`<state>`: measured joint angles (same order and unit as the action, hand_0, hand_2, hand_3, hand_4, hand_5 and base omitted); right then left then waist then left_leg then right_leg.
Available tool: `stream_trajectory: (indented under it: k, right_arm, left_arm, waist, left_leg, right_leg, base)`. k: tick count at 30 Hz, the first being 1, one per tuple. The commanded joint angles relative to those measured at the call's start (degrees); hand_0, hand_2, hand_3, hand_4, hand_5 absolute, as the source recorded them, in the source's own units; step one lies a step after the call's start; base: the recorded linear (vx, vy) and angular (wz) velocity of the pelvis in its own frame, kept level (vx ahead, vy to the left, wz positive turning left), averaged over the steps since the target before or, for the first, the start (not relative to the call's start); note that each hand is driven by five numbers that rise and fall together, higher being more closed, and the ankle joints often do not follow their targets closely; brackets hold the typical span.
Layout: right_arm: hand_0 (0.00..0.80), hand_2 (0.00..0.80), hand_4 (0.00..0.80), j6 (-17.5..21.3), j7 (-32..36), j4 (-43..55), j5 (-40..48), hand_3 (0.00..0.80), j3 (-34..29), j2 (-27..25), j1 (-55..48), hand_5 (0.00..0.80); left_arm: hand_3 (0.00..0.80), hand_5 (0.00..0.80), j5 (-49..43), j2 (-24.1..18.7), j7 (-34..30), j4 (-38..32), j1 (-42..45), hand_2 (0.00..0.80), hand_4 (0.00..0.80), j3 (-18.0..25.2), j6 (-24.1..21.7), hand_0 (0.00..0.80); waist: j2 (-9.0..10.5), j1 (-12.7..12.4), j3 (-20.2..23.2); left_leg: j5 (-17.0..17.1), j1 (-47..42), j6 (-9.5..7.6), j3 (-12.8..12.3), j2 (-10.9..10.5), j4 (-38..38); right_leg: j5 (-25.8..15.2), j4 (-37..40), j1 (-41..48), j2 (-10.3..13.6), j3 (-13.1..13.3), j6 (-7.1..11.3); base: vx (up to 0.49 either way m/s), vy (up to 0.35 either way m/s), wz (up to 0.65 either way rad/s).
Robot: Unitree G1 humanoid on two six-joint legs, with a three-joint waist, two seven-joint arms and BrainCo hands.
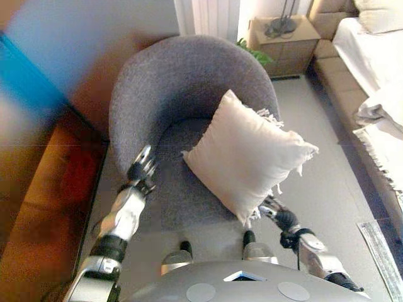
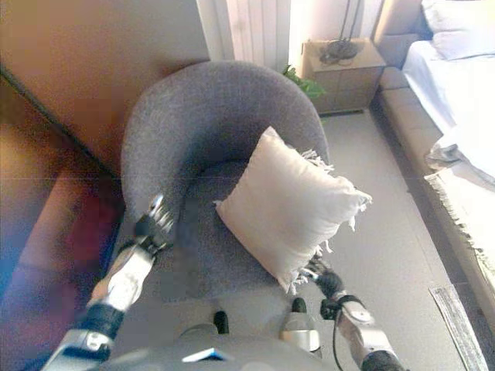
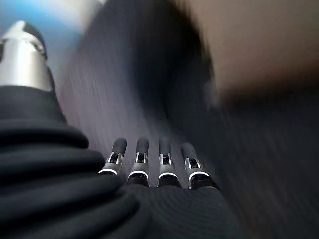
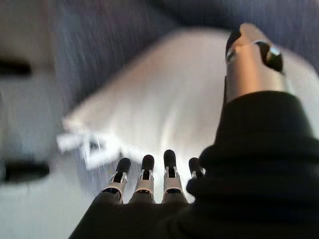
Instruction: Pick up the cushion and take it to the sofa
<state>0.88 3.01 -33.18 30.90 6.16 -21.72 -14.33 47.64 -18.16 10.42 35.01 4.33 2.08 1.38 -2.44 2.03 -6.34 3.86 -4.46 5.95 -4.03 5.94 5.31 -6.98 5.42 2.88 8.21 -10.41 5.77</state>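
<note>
A cream cushion with tassels at its corners leans on the seat of a round grey armchair. My right hand is open just below the cushion's lower corner, its fingers straight and pointing at the cushion, not holding it. My left hand is open over the armchair's left seat edge, fingers straight, empty. The cushion also shows in the right eye view.
A glossy brown panel runs along the left. A wooden nightstand and a small plant stand behind the armchair. A bed with white covers lies at the right. Grey floor lies between armchair and bed.
</note>
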Motion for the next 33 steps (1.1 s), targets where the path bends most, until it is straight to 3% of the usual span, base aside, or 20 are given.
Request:
stream_trajectory:
  k: [1, 5, 10, 13, 17, 21, 33]
  right_arm:
    - [0.000, 0.000, 0.000, 4.68, -3.03, -4.32, -3.16, 0.000, -4.03, 1.87, 2.23, 0.000]
    - [0.000, 0.000, 0.000, 5.65, -4.22, -14.12, -2.69, 0.000, -7.86, 2.54, 2.78, 0.000]
    - [0.000, 0.000, 0.000, 6.02, -11.68, -29.39, -1.75, 0.000, -11.96, 3.71, 5.42, 0.000]
    - [0.000, 0.000, 0.000, 4.16, -13.66, -38.30, -5.71, 0.000, -12.69, 4.44, 6.69, 0.000]
    - [0.000, 0.000, 0.000, -1.49, -10.97, -43.19, -11.00, 0.000, -9.41, 6.81, 6.93, 0.000]
    - [0.000, 0.000, 0.000, -5.20, -8.82, -44.52, -8.76, 0.000, -5.71, 9.74, 7.06, 0.000]
    - [0.000, 0.000, 0.000, -6.59, -7.51, -41.60, -8.65, 0.000, 0.43, 11.18, 10.07, 0.000]
  left_arm:
    - [0.000, 0.000, -7.89, -2.00, 0.13, 7.17, -0.82, 0.000, 0.000, 3.32, -0.90, 0.000]
    - [0.000, 0.000, -12.23, -1.41, -0.96, 19.52, 1.74, 0.000, 0.000, 7.21, 4.67, 0.000]
    - [0.000, 0.000, -19.62, -1.13, -6.41, 38.23, 2.26, 0.000, 0.000, 6.06, 9.21, 0.000]
    - [0.000, 0.000, -22.38, -0.39, -7.12, 43.26, 1.24, 0.000, 0.000, 4.69, 11.60, 0.000]
    - [0.000, 0.000, -24.97, 1.33, -7.16, 45.12, 0.09, 0.000, 0.000, 1.97, 14.45, 0.000]
    - [0.000, 0.000, -25.71, 3.40, -6.64, 45.02, -1.92, 0.000, 0.000, -0.77, 15.44, 0.000]
    - [0.000, 0.000, -24.46, 5.83, -6.68, 42.59, -4.77, 0.000, 0.000, -7.48, 17.43, 0.000]
  waist:
    - [3.24, -2.71, -3.95]
    - [4.05, -3.91, -2.82]
    - [4.04, -4.13, -1.78]
    - [3.82, -4.08, -1.32]
    - [3.70, -3.92, -1.26]
    - [3.47, -3.33, -1.06]
    - [2.98, -2.08, 0.45]
  left_leg:
    - [-2.28, -0.14, -0.21, 0.08, 1.01, -2.52]
    - [-2.87, -1.31, 0.11, -0.55, 1.37, -2.19]
    - [-3.32, -2.44, 0.19, -1.67, 1.85, -0.91]
    - [-3.85, -2.86, 0.12, -2.17, 1.97, -0.37]
    - [-4.59, -3.40, -0.09, -2.39, 1.94, -0.31]
    - [-5.37, -3.97, -0.43, -2.43, 1.65, -0.31]
    - [-6.70, -5.04, -1.45, -2.08, 0.54, -0.31]
  right_leg:
    - [1.91, -1.32, 1.51, 3.69, -2.05, 3.86]
    - [2.66, -0.87, 3.07, 3.38, -3.08, 3.79]
    - [3.34, -0.55, 3.41, 2.74, -3.26, 3.76]
    - [3.51, -0.47, 3.29, 2.65, -3.41, 3.72]
    - [3.72, -0.64, 3.33, 2.76, -3.57, 3.52]
    - [4.17, -0.91, 3.39, 2.64, -3.17, 3.24]
    - [4.73, -1.13, 3.29, 2.24, -0.86, 2.72]
  base:
    - [0.059, -0.005, 0.21]
    - [0.096, -0.003, 0.23]
    - [0.028, 0.021, 0.09]
    - [-0.016, 0.040, 0.02]
    - [-0.028, 0.018, 0.00]
    - [-0.051, 0.020, -0.01]
    - [-0.032, 0.021, -0.02]
